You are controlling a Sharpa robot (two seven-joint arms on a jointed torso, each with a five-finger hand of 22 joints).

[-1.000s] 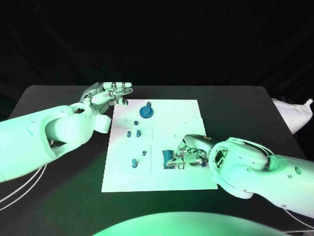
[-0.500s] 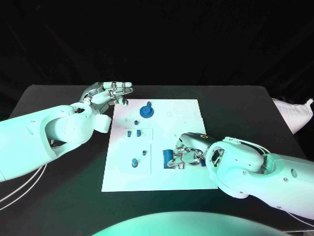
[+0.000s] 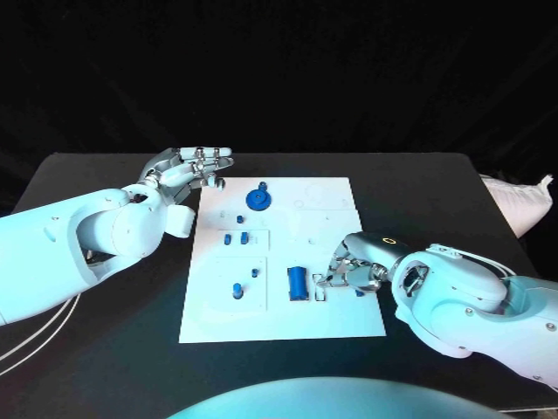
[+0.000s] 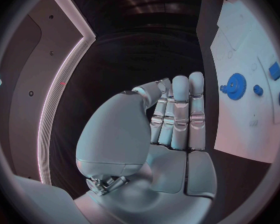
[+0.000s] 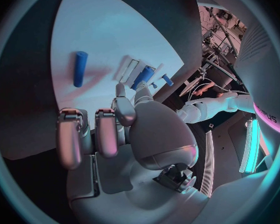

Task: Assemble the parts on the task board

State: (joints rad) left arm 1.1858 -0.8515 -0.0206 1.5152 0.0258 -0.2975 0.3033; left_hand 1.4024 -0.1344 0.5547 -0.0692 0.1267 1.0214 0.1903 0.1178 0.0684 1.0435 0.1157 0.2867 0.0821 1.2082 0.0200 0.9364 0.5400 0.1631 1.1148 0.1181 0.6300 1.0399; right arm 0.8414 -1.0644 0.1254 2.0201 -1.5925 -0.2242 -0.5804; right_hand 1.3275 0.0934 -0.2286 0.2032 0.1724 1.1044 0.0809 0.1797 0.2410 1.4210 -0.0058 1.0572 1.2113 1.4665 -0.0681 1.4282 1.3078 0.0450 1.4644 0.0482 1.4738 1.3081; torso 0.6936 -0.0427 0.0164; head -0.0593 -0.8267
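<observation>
The white task board (image 3: 335, 218) lies mid-table. A blue gear (image 3: 261, 200) (image 4: 234, 86) stands at its far side, and small blue parts (image 3: 235, 237) (image 3: 238, 289) sit in its left column. A blue cylinder (image 3: 298, 282) lies flat beside a narrow slot. My right hand (image 3: 354, 272) hovers over the board just right of the cylinder and holds nothing. In the right wrist view a blue cylinder (image 5: 80, 68) lies apart from the fingers (image 5: 105, 129). My left hand (image 3: 190, 166) (image 4: 174, 119) hovers off the board's far left corner, fingers straight and side by side, holding nothing.
The black table (image 3: 102, 349) runs round the board on every side. A white cloth bundle (image 3: 520, 202) lies at the table's right edge. My left forearm (image 3: 90, 236) crosses the table's left part.
My right hand has drawn back to the right, off the blue cylinder, which now lies uncovered on the board. The left hand has stayed put.
</observation>
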